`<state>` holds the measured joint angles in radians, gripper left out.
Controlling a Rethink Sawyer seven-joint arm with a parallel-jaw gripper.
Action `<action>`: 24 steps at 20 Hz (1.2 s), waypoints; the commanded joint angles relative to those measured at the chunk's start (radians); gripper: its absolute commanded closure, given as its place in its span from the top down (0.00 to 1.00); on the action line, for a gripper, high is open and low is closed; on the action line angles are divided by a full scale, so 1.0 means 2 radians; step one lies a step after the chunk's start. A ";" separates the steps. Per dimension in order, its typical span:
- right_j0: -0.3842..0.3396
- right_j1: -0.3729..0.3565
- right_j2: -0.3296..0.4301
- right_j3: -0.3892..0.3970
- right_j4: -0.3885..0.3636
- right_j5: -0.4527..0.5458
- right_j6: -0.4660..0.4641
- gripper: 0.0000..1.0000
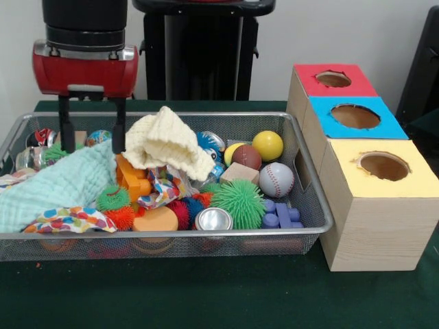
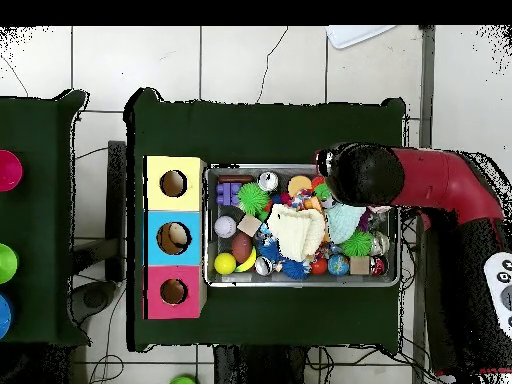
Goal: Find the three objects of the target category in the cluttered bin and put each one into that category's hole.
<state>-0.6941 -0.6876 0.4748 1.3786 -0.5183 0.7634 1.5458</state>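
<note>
So the pincer (image 1: 90, 140) is spread wide open, two black fingers (image 1: 66, 127) pointing straight down with nothing between them; whether the tips are brushing the mint green cloth (image 1: 58, 185) at the left end of the wire bin (image 1: 310, 179) or clear of it, hard to say; the red wrist hangs upright above that end, and in the overhead view the arm (image 2: 440, 185) reaches in from the side, its black head covering one corner of the bin. The bin is crammed: a cream knit cloth (image 1: 168, 142) heaped in the middle, a green spiky ball (image 1: 237, 200), baseball (image 1: 276, 179), yellow ball (image 1: 267, 145), silver can (image 1: 213, 219); barely any free room between the rims. The sorting box (image 1: 374, 226) sits just beside the bin's right end, with red hole (image 1: 333, 79), blue hole (image 1: 354, 116) and yellow hole (image 1: 383, 166) all uncovered; green desk (image 1: 206, 295) in front is open.
</note>
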 commanded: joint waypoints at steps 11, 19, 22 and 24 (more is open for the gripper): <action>-0.008 0.052 0.048 -0.103 -0.096 0.047 -0.232 1.00; 0.009 0.049 0.011 -0.080 -0.127 0.028 -0.181 1.00; 0.008 0.046 0.003 -0.057 -0.137 0.008 -0.157 1.00; 0.010 0.047 -0.001 -0.050 -0.142 0.005 -0.144 1.00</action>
<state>-0.6895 -0.6257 0.5083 1.2030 -0.7238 0.7637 1.4268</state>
